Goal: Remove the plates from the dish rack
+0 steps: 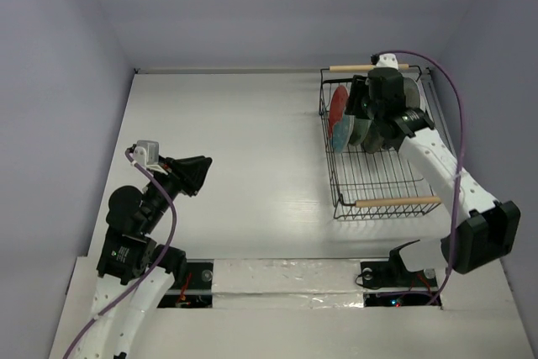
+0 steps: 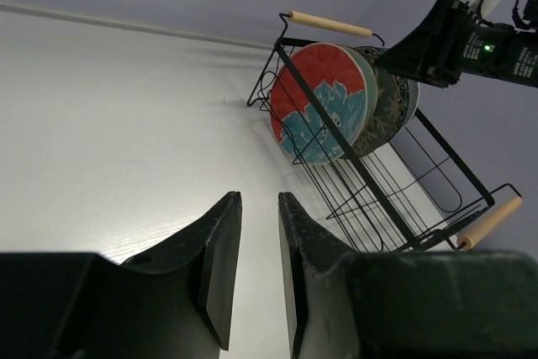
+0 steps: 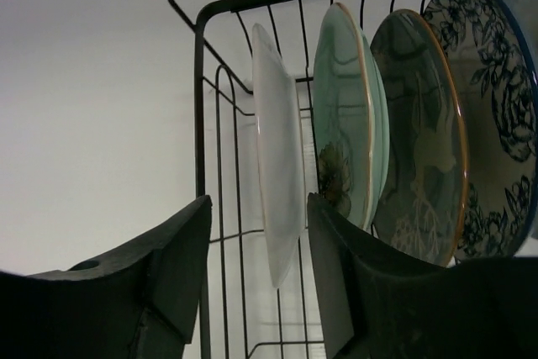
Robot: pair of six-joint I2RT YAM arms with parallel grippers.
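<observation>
1. Location: the plates stand on edge, side by side, at the far end of the dish rack (image 1: 382,178), on the right part of the table (image 1: 235,149). All are in the rack.
2. Order from the open-table side: red-and-blue plate (image 2: 324,102), pale green plate (image 3: 349,115), dark grey-brown plate (image 3: 420,157), blue-rimmed white plate (image 3: 492,115), then at least one more.
3. The right gripper (image 3: 256,271) is released, its jaws spread with nothing clamped. It sits over the plate row, and its wrist camera looks along the plates' edges.
4. Key relation: the outermost plate lies edge-on in the gap between the fingers (image 3: 168,266). It looks pale in the wrist view and is probably the red-and-blue plate seen from its back. One finger is outside the row; the other is in the slot toward the pale green plate. The plate's face runs parallel to the finger pads, so closing should pinch across its thickness.
5. The left gripper (image 2: 259,279) is parted slightly and empty, well apart from the rack above bare table. The right arm is the nearer.
</observation>
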